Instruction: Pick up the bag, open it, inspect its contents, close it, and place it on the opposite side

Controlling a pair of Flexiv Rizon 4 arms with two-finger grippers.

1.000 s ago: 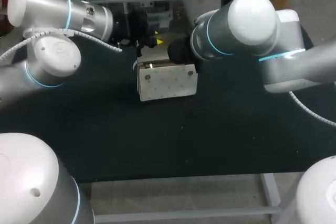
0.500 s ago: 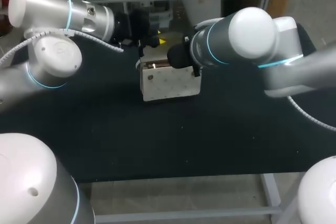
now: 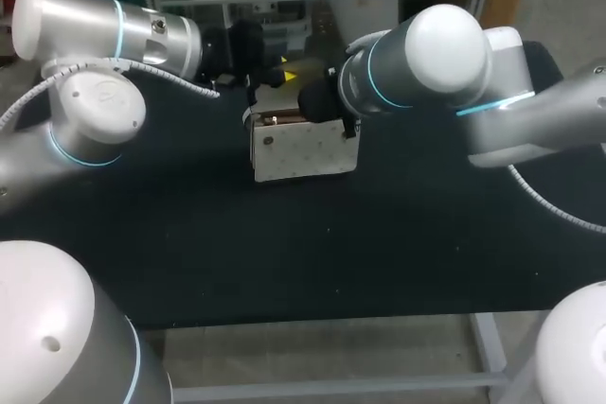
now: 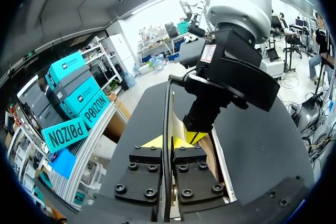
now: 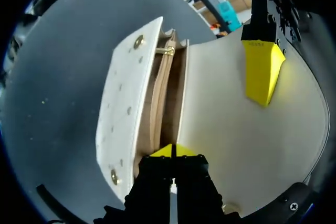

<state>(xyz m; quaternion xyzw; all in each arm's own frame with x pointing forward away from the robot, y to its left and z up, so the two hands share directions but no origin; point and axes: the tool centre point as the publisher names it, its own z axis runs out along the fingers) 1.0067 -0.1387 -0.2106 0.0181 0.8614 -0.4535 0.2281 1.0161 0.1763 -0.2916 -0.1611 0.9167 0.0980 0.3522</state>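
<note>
White bag (image 3: 303, 150) on the bench (image 3: 284, 262), flap (image 5: 236, 129) open, seemingly for inspection. The left claw (image 4: 167, 142) pinches the flap narrowly, the right claw (image 5: 172, 151) the bag's rim. Next, probably: pull the bag's mouth wider open.

Robotics lab: left arm (image 3: 95, 30) and right arm (image 3: 445, 59) over black table (image 3: 284, 253).

Table (image 3: 284, 253): black matte top, spanning the head view side to side. Surface flat, no folds or tears noted. Front edge straight. Below it, pale metal frame rail (image 3: 331, 387) ran along the front, w/ an upright leg (image 3: 488, 347) at right. Same dark top appeared in both wrist views.
</note>
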